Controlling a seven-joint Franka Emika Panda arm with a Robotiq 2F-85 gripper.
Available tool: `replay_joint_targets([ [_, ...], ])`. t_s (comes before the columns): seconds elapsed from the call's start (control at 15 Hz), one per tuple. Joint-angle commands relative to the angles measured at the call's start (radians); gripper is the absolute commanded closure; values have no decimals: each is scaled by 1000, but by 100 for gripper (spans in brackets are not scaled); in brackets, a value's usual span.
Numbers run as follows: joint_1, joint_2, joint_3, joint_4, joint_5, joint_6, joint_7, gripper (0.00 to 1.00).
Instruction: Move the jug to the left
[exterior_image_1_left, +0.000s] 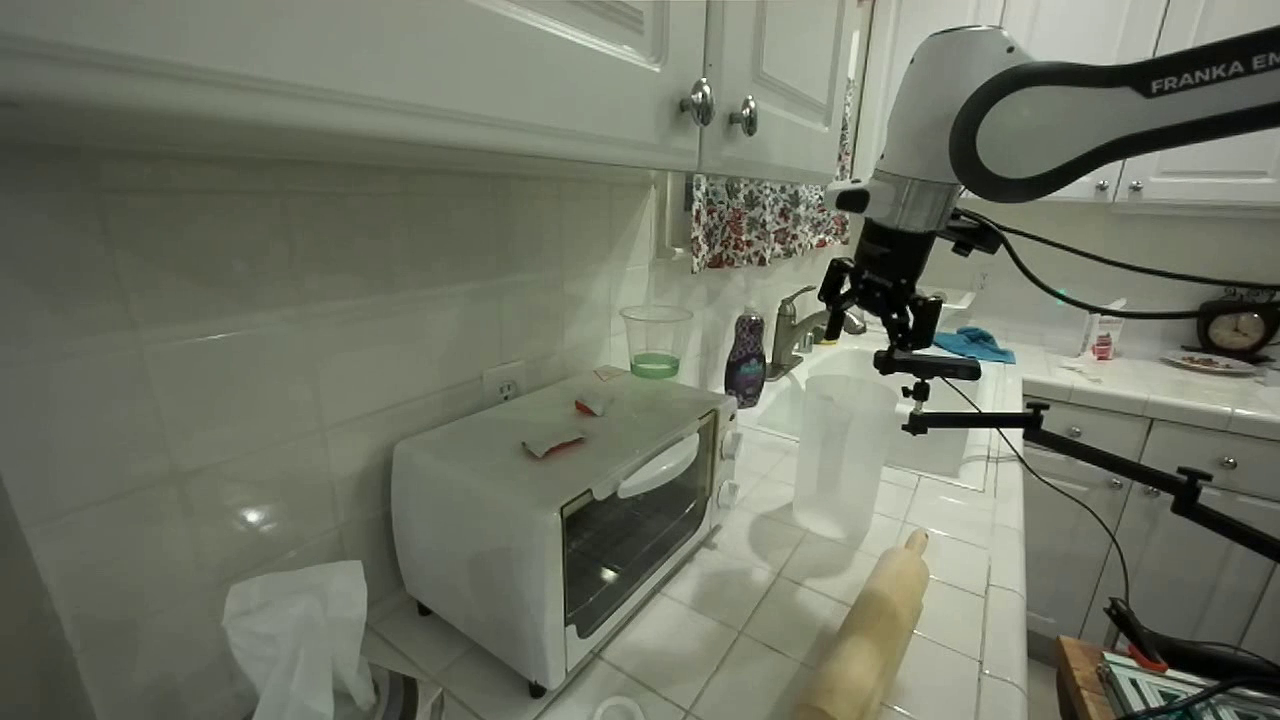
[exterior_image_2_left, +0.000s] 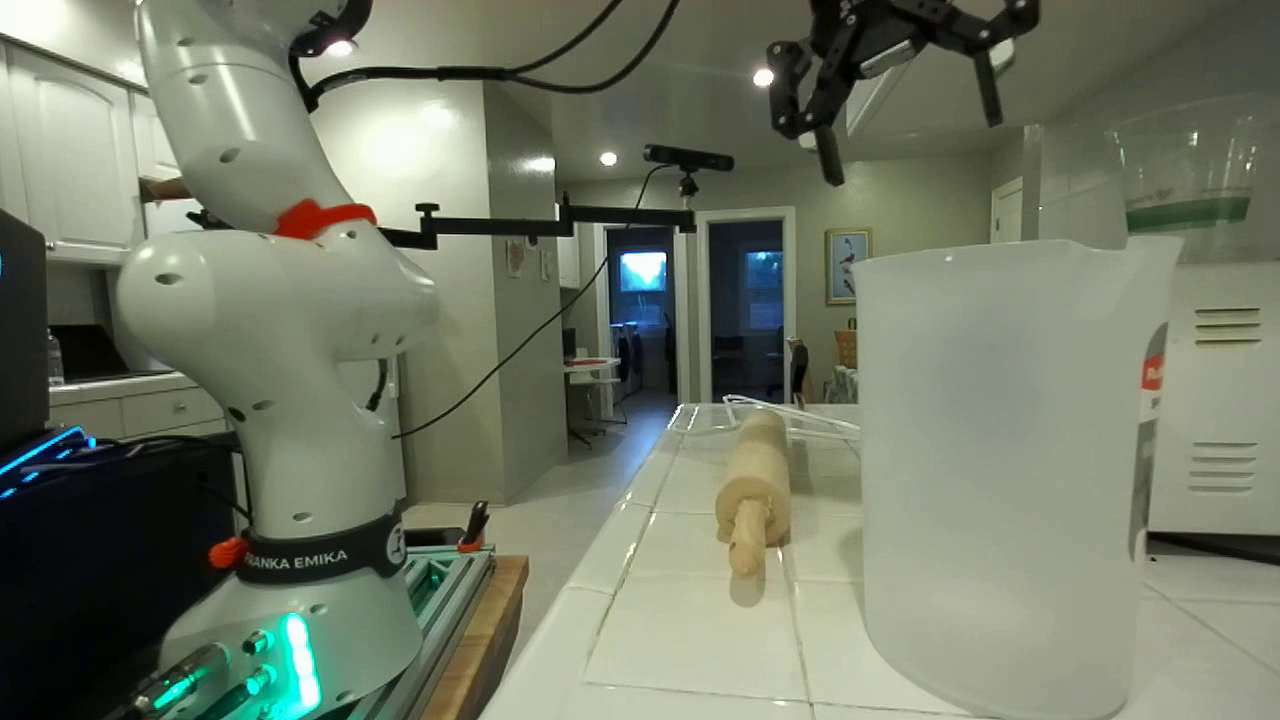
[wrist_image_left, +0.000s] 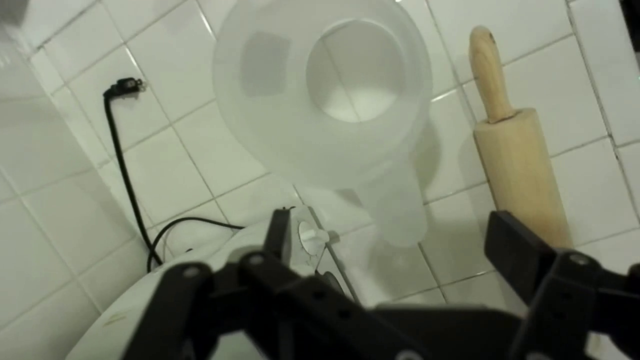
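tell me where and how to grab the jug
Likely best by what looks like its handle, straight down from above with the open claw astride it: the jug stands upright, and that part juts out sideways, far narrower than the rest.

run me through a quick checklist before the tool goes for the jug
1. Tool open: ok, its jaws stand well apart.
2. Tool holding nothing: ok, nothing shows between the jaws.
3. Tool down at the jug: not ok, it hangs higher than the jug.
4. Jug upright on the counter: ok.
5. Rolling pin and toaster apart from the jug: ok, bare counter shows between.
6. Stopping spot to the left: cannot tell, no mark shows where to set it.
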Motion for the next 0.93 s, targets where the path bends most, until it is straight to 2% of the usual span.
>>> replay_joint_targets([
  [0.0,-15,-7,79,28,-5,-84,251,0],
  [0.13,-16,-5,113,43,5,-128,379,0],
  [0.2,111,1,22,47,-34,-145,478,0],
  [0.4,191,-19,-12,21,-11,-114,681,0],
  [0.47,227,-3,-48,27,-41,-119,601,0],
  [0.6,253,-5,-57,26,-36,-118,670,0],
  [0.87,254,-6,-63,26,-35,-117,684,0],
])
